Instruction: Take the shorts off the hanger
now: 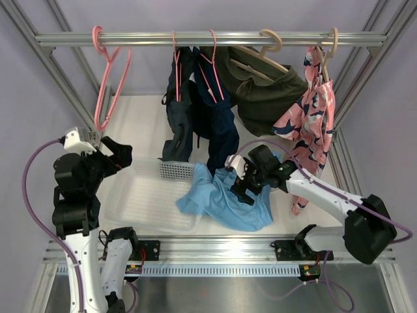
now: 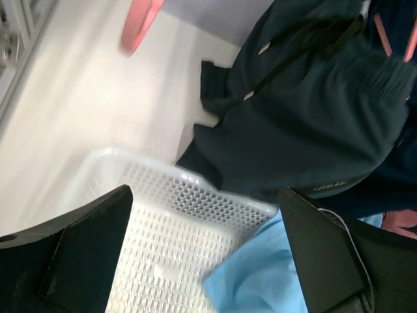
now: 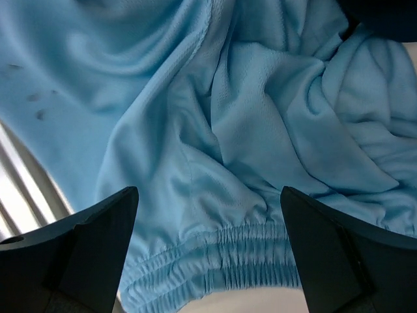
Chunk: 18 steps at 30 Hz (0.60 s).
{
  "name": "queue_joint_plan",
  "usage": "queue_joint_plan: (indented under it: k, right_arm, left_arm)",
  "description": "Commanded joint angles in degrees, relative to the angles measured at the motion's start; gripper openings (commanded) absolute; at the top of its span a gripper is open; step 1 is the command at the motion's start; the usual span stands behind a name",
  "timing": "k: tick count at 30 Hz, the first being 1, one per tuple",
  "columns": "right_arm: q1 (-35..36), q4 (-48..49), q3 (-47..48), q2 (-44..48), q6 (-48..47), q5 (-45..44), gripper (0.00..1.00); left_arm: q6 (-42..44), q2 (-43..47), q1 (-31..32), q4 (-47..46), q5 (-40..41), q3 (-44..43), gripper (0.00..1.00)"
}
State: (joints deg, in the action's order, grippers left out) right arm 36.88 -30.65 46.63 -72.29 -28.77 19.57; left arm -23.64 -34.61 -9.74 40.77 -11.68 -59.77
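Note:
The light sky-blue shorts (image 1: 225,199) lie crumpled on the table, partly over the right rim of the white basket (image 1: 133,199). My right gripper (image 1: 242,186) is open just above them; the right wrist view shows their elastic waistband (image 3: 215,261) between the spread fingers. The dark slate-navy shorts (image 1: 179,111) and the deep navy shorts (image 1: 218,127) hang from pink hangers (image 1: 212,65) on the rail. My left gripper (image 1: 120,153) is open and empty over the basket's far left corner. In the left wrist view the slate-navy shorts (image 2: 306,124) hang behind the basket (image 2: 169,222).
An empty pink hanger (image 1: 107,81) hangs at the left of the rail. Olive-green shorts (image 1: 264,91) and a pink patterned pair (image 1: 309,120) hang on wooden hangers at the right. Metal frame posts stand on both sides.

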Motion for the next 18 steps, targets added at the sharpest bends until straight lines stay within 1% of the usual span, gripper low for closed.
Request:
queue_joint_plan:
  k: [1, 3, 6, 9, 10, 11, 13, 14, 15, 17, 18]
  right_arm:
    - [3.0, 10.1, 0.8, -5.6, 2.0, -8.9, 1.00]
    - [3.7, 11.8, 2.6, -10.7, 3.2, -11.0, 0.99]
    - [3.9, 13.0, 3.7, -15.3, 3.8, -12.6, 0.99]
    - [3.9, 13.5, 3.0, -17.0, 3.7, -12.3, 0.89]
    - [3.9, 13.6, 2.7, -17.1, 3.6, -11.6, 0.83]
    - [3.9, 13.3, 2.0, -17.2, 3.6, -11.1, 0.69]
    - [4.0, 12.5, 1.2, -16.9, 3.7, -9.3, 0.53]
    - [4.0, 12.2, 0.5, -16.6, 3.8, -8.8, 0.40]
    - [3.9, 11.9, 0.0, -15.4, 4.0, -8.2, 0.32]
    - [3.9, 10.1, -0.7, -13.5, 4.3, -5.8, 0.21]
    - [4.0, 9.4, -0.8, -10.7, 4.1, -5.0, 0.12]
  left_arm:
    - [-2.7, 3.9, -0.2, 2.7, 0.9, 1.8, 0.99]
    - [-3.3, 5.2, -0.3, 3.3, 0.5, 1.9, 0.99]
    - [-3.7, 5.9, -0.2, 4.5, 0.5, 1.1, 0.99]
    - [-3.4, 6.0, -0.2, 5.5, 0.8, -0.3, 0.99]
    - [-3.3, 6.0, -0.2, 5.5, 0.7, -0.6, 0.99]
    - [-3.3, 6.0, -0.2, 5.9, 0.7, -1.0, 0.99]
    - [-3.3, 6.2, -0.2, 5.9, 0.5, -1.8, 0.99]
    - [-3.3, 6.3, -0.1, 5.8, 0.4, -2.1, 0.99]
    - [-3.3, 6.4, -0.2, 5.7, 0.4, -2.5, 0.99]
    - [-3.4, 6.4, -0.2, 5.4, -0.1, -3.1, 0.99]
    - [-3.5, 6.5, -0.1, 5.4, -0.3, -3.4, 0.99]
